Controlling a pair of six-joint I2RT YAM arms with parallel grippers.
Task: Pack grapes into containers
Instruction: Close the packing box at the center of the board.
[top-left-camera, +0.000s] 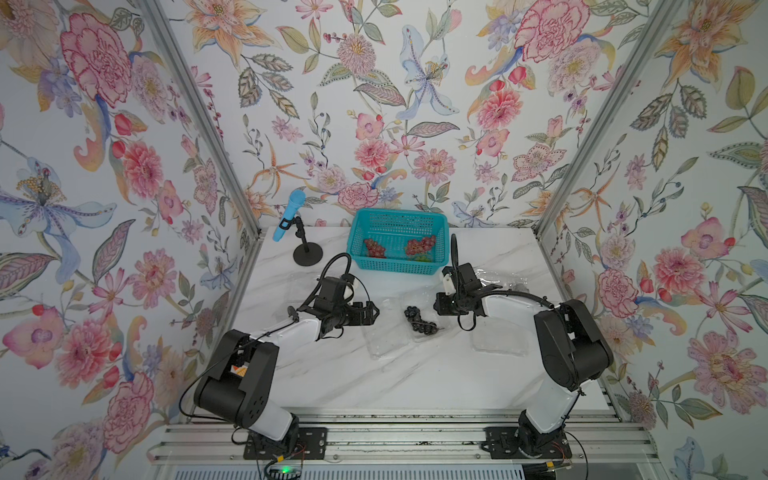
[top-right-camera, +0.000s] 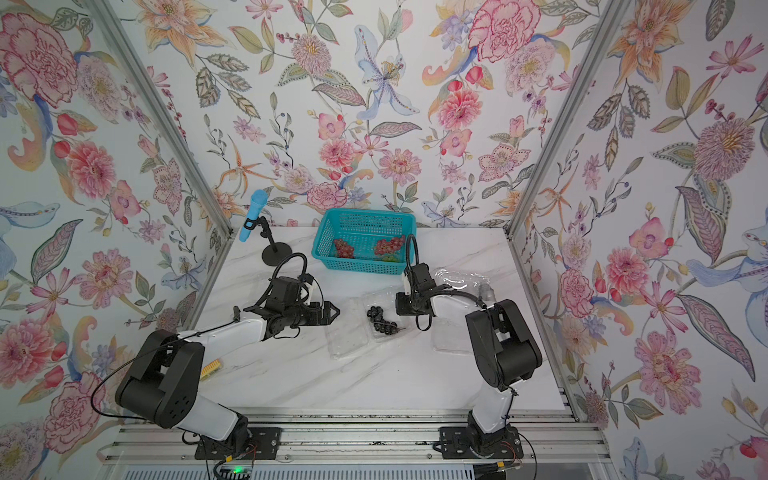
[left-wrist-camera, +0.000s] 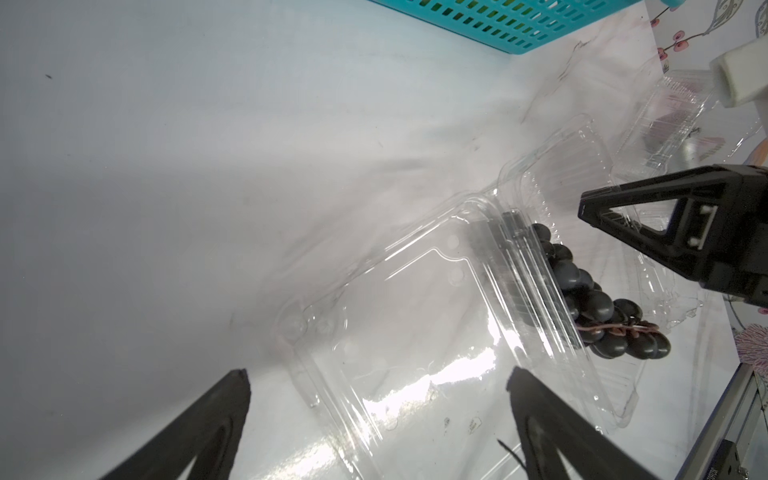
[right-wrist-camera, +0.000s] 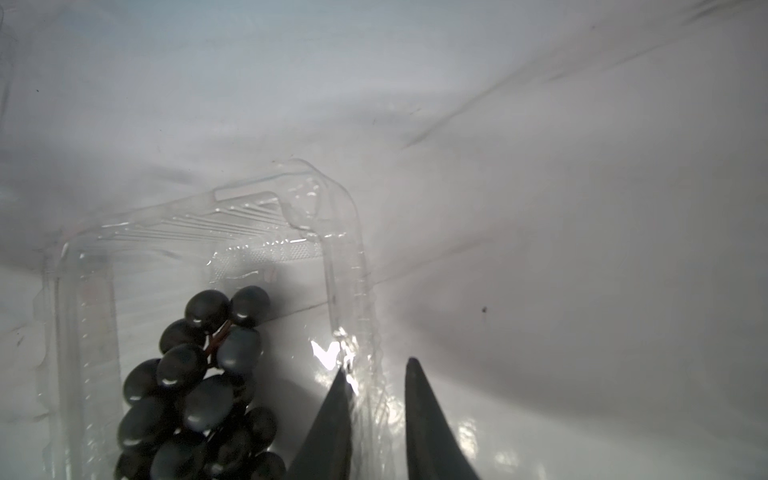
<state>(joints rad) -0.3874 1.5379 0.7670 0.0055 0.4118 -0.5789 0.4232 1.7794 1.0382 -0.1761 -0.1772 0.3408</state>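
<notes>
Bench (top-left-camera: 415, 374): teal basket (top-left-camera: 395, 266) holds red grape bunches (top-left-camera: 419, 245), unpacked. Central clamshell (top-left-camera: 386, 340) lies open, dark grape bunch (top-left-camera: 419, 321) in its tray half. Left gripper (left-wrist-camera: 377, 372) hangs wide open over the lid half. Right gripper (right-wrist-camera: 377, 365) has its jaws narrow astride the tray wall; pinch unconfirmed. Judged step: closing; the lid needs folding over squarely.

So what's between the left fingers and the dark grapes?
Just the empty open half of the clear box; the left wrist view shows it best.
</notes>
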